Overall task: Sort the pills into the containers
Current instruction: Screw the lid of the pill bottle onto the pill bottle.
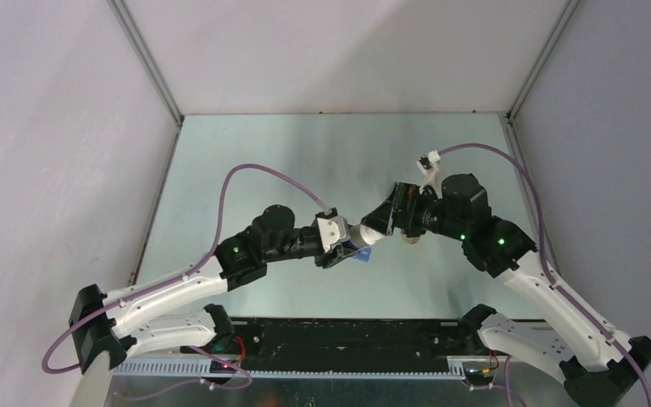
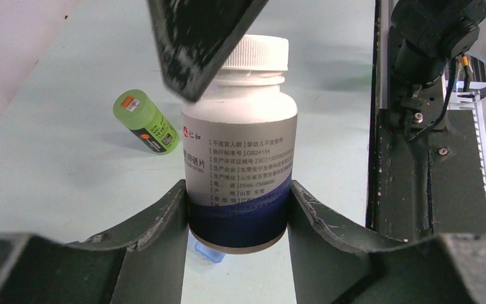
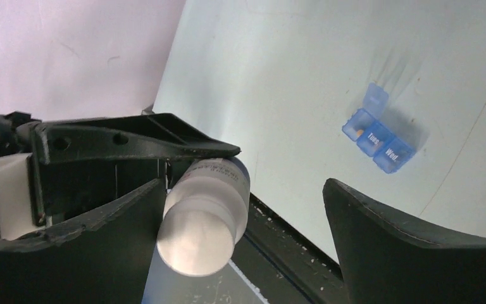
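Note:
A white pill bottle [image 2: 240,152] with a blue band and a white screw cap [image 2: 256,54] is held up off the table. My left gripper [image 2: 237,190] is shut on its lower body. My right gripper [image 3: 245,190] stands open around the cap [image 3: 197,239], which lies close against one finger [image 3: 101,247], with a wide gap to the other. In the top view the two grippers [image 1: 339,243] [image 1: 379,222] meet at mid-table over the bottle [image 1: 360,233]. A blue weekly pill box [image 3: 376,132] lies on the table with one lid raised; a corner [image 2: 210,252] shows under the bottle.
A small green bottle [image 2: 145,121] with an orange label stands upright on the table, to the left in the left wrist view. The black rail [image 1: 347,335] runs along the near edge between the arm bases. Grey walls enclose the table on three sides.

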`<action>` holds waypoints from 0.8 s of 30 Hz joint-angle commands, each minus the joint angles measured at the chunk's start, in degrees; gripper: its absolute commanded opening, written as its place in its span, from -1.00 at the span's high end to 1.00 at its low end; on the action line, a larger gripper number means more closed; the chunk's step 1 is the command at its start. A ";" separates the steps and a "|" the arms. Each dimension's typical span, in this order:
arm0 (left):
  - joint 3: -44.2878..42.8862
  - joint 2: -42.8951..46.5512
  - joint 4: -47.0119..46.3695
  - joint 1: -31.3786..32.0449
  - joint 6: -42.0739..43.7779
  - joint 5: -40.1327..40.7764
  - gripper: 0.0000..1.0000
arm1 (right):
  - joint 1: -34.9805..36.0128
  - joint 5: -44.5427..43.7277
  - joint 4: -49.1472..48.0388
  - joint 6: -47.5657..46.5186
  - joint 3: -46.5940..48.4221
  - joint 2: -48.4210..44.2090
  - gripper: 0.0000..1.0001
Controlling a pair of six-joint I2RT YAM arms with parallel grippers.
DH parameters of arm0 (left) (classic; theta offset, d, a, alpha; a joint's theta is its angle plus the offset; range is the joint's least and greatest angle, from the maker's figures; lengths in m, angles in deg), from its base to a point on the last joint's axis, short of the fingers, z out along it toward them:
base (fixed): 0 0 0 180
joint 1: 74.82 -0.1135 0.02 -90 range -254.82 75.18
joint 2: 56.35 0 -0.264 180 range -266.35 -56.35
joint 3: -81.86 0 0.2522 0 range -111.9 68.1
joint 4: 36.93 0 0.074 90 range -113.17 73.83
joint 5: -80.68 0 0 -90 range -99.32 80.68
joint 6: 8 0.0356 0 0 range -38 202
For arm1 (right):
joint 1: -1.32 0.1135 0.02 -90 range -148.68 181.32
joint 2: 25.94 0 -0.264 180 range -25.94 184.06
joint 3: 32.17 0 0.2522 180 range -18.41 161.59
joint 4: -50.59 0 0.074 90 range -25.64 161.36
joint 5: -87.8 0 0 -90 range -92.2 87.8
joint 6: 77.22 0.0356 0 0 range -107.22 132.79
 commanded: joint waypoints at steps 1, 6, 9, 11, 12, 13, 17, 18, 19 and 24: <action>-0.97 1.17 -3.30 0.14 -0.33 -1.08 1.00 | -1.96 1.48 -2.72 -8.69 0.40 -5.29 -0.99; -1.05 1.13 -3.67 0.18 -0.52 -1.74 1.00 | -4.29 9.36 -1.68 -17.52 0.40 -9.01 -0.99; -1.33 1.11 -3.64 0.14 -0.55 -2.25 1.00 | -5.24 13.26 -0.42 -20.78 0.40 -9.57 -0.99; -1.36 1.10 -3.60 0.15 -0.57 -2.79 1.00 | -5.35 17.00 0.51 -23.90 0.32 -9.32 -0.99; -1.36 1.13 -3.60 0.14 -0.68 -3.15 1.00 | -5.34 18.50 0.96 -26.71 0.38 -8.84 -0.97; -1.36 1.12 -3.60 0.18 -0.66 -3.70 1.00 | -5.18 21.30 1.76 -27.96 0.39 -8.53 -0.95; -1.65 0.98 -2.96 0.16 -0.51 -6.24 1.00 | -4.43 23.42 2.85 -32.47 0.38 -6.02 -0.82; -1.77 0.87 -2.84 0.15 -0.19 -6.78 1.00 | -4.31 23.51 2.88 -33.14 0.39 -5.67 -0.77; -1.83 0.63 -2.57 0.18 -0.10 -7.68 1.00 | -4.29 23.58 2.68 -33.28 0.40 -5.07 -0.60; -2.25 -0.30 -1.84 0.14 0.08 -9.12 1.00 | -4.13 23.79 0.36 -31.18 0.39 -3.25 -0.11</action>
